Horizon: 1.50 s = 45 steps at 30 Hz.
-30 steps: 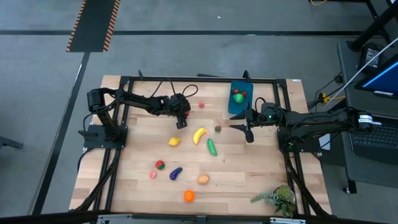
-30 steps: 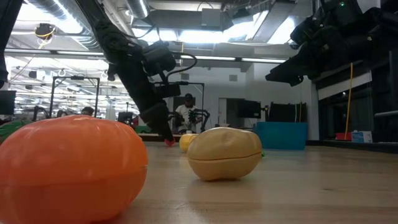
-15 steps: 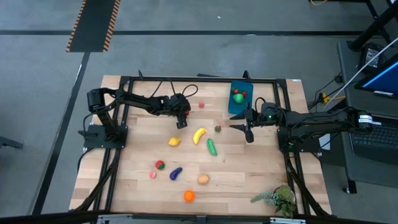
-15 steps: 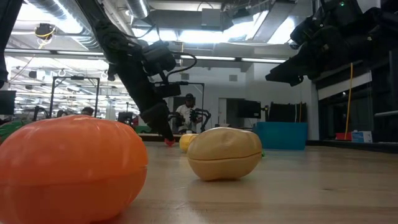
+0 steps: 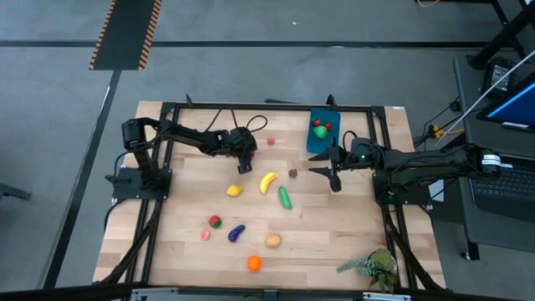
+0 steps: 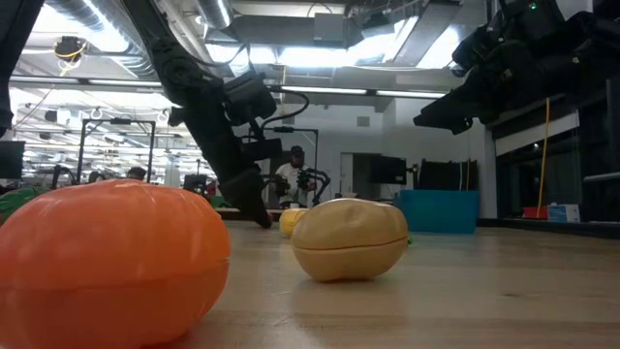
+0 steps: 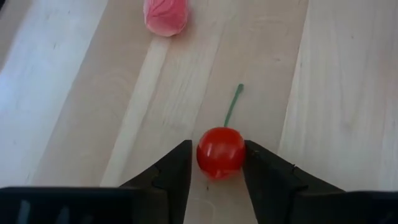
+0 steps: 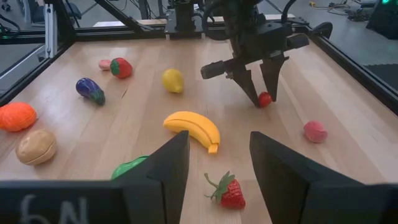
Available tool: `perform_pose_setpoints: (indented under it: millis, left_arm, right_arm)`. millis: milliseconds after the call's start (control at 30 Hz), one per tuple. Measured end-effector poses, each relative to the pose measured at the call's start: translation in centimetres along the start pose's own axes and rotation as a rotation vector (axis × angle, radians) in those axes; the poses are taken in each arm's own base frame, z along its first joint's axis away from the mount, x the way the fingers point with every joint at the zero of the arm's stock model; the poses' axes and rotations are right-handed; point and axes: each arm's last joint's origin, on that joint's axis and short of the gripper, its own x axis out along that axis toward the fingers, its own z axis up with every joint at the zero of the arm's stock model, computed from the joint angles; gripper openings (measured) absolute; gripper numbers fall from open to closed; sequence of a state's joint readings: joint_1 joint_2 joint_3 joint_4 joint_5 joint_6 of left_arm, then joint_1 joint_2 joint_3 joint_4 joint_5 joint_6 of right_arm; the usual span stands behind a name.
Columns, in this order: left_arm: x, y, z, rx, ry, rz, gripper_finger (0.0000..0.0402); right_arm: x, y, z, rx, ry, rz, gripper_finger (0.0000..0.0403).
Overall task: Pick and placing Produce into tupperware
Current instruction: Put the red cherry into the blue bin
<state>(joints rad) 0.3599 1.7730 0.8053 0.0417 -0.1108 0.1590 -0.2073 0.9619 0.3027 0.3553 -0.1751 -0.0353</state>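
Observation:
My left gripper is down at the table's far middle, open, with a small red cherry between its fingers. The cherry rests on the wood, its green stem pointing away. My right gripper waits open near the blue tupperware, which holds a green and two red pieces. A yellow banana, green cucumber, lemon, strawberry and pink piece lie loose on the table. My left gripper comes from above, pointing down, a finger on either side of the cherry's round body. The fingers stand very close to it. Whether they touch it, I cannot tell. The cherry sits on the table.
Toward the near edge lie a red and green piece, a small pink piece, a purple eggplant, a tan piece and an orange one. A leafy sprig sits at the near right corner. A black frame borders the table.
My left gripper has sunk a little toward the table, and in the low view it now covers the red cherry that showed beside it before. My right arm has kept still.

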Motion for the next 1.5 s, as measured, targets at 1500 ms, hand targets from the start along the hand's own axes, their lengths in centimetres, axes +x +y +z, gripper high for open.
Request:
perform_pose_setpoints:
  millis: [1500]
  left_arm:
    - [-10.6, 1.8, 3.6, -0.021, -0.234, 0.038, 0.0088]
  right_arm:
    - [0.0, 0.0, -0.1, -0.011, 0.017, -0.001, 0.0171]
